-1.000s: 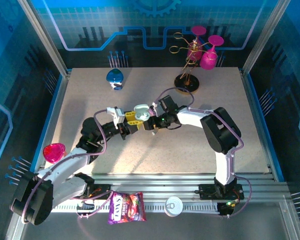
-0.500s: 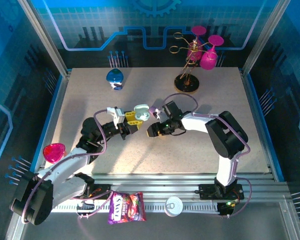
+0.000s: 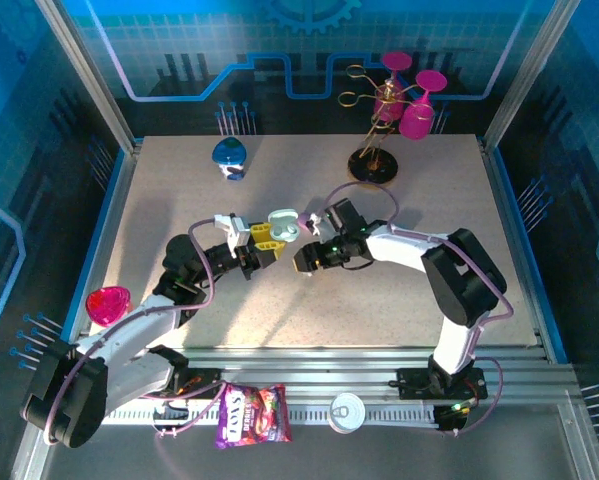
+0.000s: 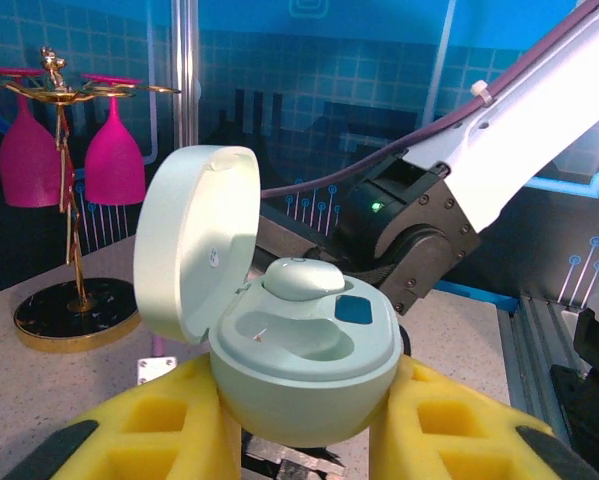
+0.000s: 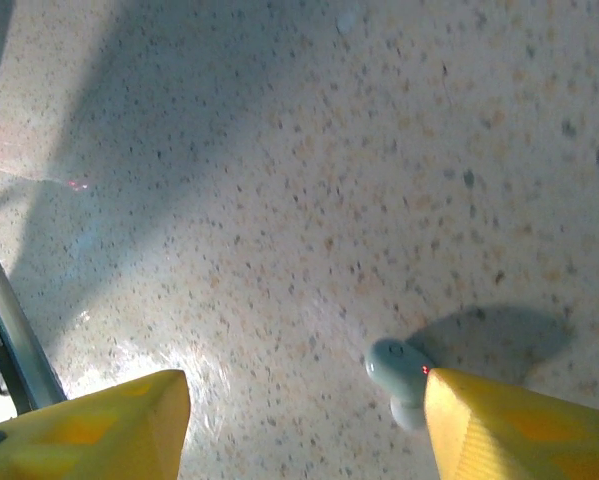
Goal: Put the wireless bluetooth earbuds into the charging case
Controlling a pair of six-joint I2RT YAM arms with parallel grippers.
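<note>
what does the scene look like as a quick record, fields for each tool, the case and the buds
left tool: shut on case
case: mint green, lid open
bud in case: one in the far well, near well empty
right tool: open over table, empty
loose bud: on table, close beside one finger of right tool
background: blue case back left, rack with pink glasses at back

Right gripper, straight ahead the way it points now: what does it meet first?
Probably the tabletop: the right gripper points down at bare speckled surface between its open fingers. A pale earbud lies off-centre beside one finger, which may clip it first; depth is unclear.
</note>
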